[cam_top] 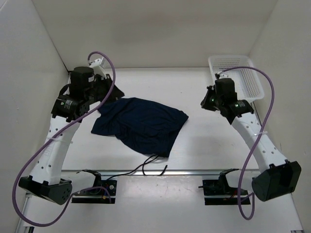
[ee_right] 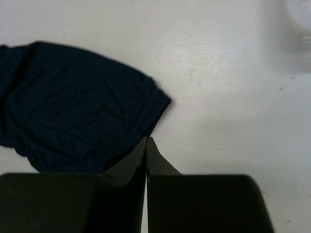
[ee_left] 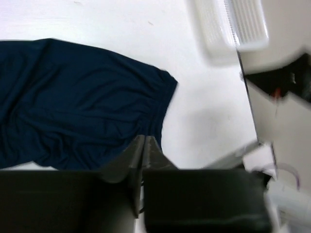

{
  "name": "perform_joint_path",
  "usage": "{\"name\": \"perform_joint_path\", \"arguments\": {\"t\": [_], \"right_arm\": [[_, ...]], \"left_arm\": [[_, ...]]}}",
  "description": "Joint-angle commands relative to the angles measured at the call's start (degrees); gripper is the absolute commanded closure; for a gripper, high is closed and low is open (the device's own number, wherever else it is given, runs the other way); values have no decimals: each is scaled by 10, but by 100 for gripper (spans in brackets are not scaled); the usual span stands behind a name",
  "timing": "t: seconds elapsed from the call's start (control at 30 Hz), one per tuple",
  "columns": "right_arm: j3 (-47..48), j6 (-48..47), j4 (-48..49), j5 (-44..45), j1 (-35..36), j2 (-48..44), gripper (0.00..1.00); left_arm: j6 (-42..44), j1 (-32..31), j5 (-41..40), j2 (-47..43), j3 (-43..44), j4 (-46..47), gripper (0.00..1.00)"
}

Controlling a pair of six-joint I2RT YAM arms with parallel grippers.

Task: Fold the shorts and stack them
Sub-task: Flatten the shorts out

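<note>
Nearest the arm bases, the thin drawstring (cam_top: 154,164) trails off the waist toward the near edge of the table (cam_top: 204,150), loose because the garment lies as a dropped heap rather than squared up. Just beyond it the shorts (cam_top: 141,124) sit mid-table, left of centre, rumpled and unfolded, with one leg running out toward the right; no fold is made yet, so the task looks to be at its very start.

The left gripper (ee_left: 142,145) hangs at the far-left corner of the cloth, fingers pressed together. It seems to pinch nothing, though the wrist view is too dark at the tips to be sure. That corner is a sensible place from which to spread the fabric.

The right gripper (ee_right: 146,145), also pressed together and empty, hovers over bare table to the right of the shorts, apart from them.

Farthest off, the white mesh basket (cam_top: 252,82) stands in the far-right corner, behind the right arm.
</note>
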Motion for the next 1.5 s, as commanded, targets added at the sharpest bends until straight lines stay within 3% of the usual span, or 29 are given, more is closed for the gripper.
{"name": "perform_joint_path", "arguments": {"t": [0.0,0.03,0.1,0.13,0.17,0.23,0.27,0.33,0.47,0.63,0.83,0.93,1.0,1.1,1.27,1.33,1.47], "right_arm": [[-50,5,5,-55,37,-45,100],[-78,12,5,-62,51,-46,100],[-104,32,13,-105,97,-46,77],[-133,40,23,-124,114,-46,63],[-147,65,34,-142,149,-39,39],[-174,90,79,-186,185,-28,25],[-191,107,93,-194,221,-12,18],[-191,114,118,-199,260,18,13],[-169,107,124,-192,347,80,12],[-142,96,132,-162,361,146,23],[-182,124,112,-116,268,86,43],[-194,129,112,-129,229,71,44],[-194,129,112,-140,216,84,34],[-162,129,117,-135,205,113,28],[-57,65,65,-94,216,197,32],[3,34,7,4,251,216,32],[42,-29,-26,41,275,270,12]], "left_arm": [[1,49,-96,3,-10,-58,90],[1,66,-118,10,-20,-71,90],[-7,122,-118,30,-67,-81,90],[-12,141,-87,37,-88,-81,85],[-12,156,-65,53,-111,-72,67],[-12,174,-28,73,-175,-39,38],[-12,181,-18,94,-194,-28,14],[-28,181,-13,115,-245,-5,0],[-38,181,-13,171,-293,53,0],[-43,193,-51,246,-287,73,2],[-36,203,-57,249,-266,73,11],[-36,216,-57,250,-237,67,14],[-36,222,-62,262,-207,60,12],[-36,222,-77,291,-166,45,0],[-36,222,-82,363,-115,34,1],[-36,222,-88,375,-101,29,5],[-36,222,-93,400,-95,29,12]]}}
